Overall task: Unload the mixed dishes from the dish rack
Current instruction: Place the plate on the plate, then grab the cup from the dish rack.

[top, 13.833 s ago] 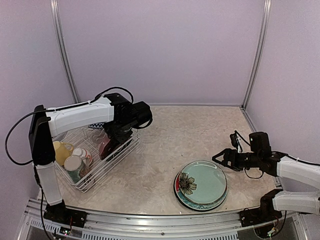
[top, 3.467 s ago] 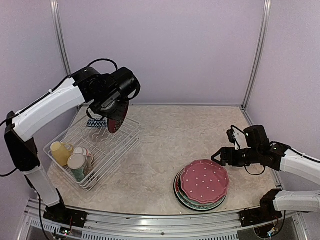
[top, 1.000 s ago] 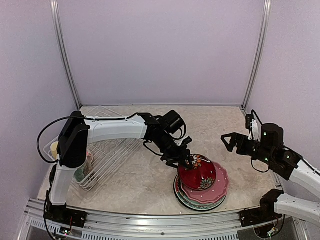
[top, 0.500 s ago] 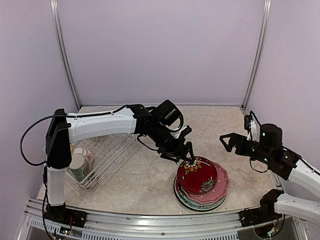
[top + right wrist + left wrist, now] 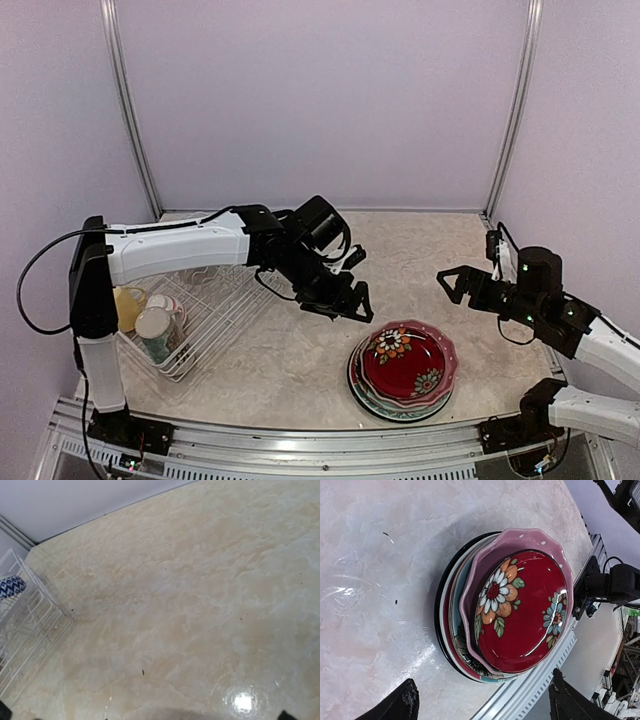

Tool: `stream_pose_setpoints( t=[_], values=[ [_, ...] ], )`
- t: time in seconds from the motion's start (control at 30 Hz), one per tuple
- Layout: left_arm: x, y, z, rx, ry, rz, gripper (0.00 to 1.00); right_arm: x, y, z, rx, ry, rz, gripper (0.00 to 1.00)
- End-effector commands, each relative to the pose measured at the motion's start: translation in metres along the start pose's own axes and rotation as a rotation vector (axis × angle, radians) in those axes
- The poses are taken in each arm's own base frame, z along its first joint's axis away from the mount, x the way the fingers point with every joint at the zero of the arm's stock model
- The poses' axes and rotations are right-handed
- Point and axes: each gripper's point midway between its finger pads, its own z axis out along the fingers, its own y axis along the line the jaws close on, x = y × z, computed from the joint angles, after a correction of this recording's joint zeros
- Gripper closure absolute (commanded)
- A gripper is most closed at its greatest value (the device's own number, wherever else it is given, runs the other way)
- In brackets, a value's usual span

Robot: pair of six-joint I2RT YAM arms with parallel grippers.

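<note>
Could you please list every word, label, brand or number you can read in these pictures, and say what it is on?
None: no writing is legible in any view. The red plate and pink plate carry only flowers and dots; the blue-and-white dish only a zigzag pattern.

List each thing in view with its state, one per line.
Left pincer, open, empty.
Right pincer, open, empty.
Red floral plate, flat atop the stack.
Pink polka-dot plate, directly beneath it.
Dish rack, partly loaded.
Yellow mug, in the rack.
Cream mug, in the rack.
</note>
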Motion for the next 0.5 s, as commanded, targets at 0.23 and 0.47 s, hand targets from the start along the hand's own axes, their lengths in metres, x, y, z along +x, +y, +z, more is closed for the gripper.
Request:
stream_pose_setpoints(
  t=[0.23,0.47],
  values=[
    [0.012,0.041,-0.085,-0.196,-0.11,-0.068,0.1,-0.004,0.003,0.005,-0.016,-0.001,-0.025,0.0],
    [0.05,0.09,-0.153,-0.385,-0.145,-0.232,0.01,-0.006,0.001,0.012,0.02,0.032,-0.108,0.0]
  ],
)
